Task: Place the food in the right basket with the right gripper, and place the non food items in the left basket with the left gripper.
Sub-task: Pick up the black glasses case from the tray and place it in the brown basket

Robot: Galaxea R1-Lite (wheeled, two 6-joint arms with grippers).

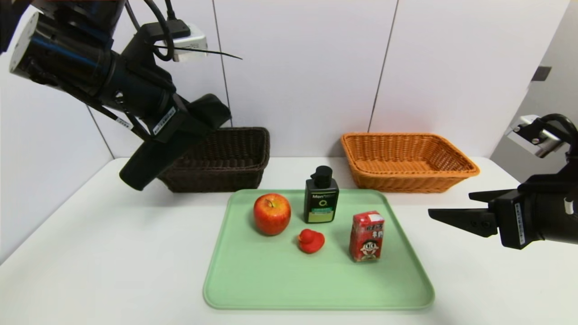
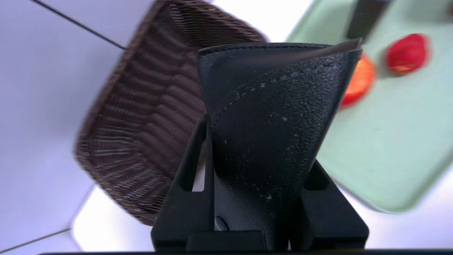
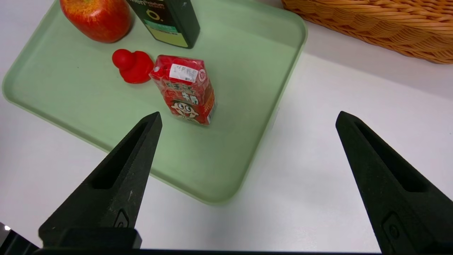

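Black grained leatherette fills the left tool, whose fingers are clamped on the long soft pouch; the pouch hangs in the air in front of the dark brown left basket, its free end drooping toward the tabletop; it looks light, limp and foldable, so a pinch near the middle should keep it from swinging. On the green tray stand the apple, the pump bottle, the red duck and the drink carton; the orange right basket lies behind; the right tool waits beside the tray, fingers spread wide, holding nothing.
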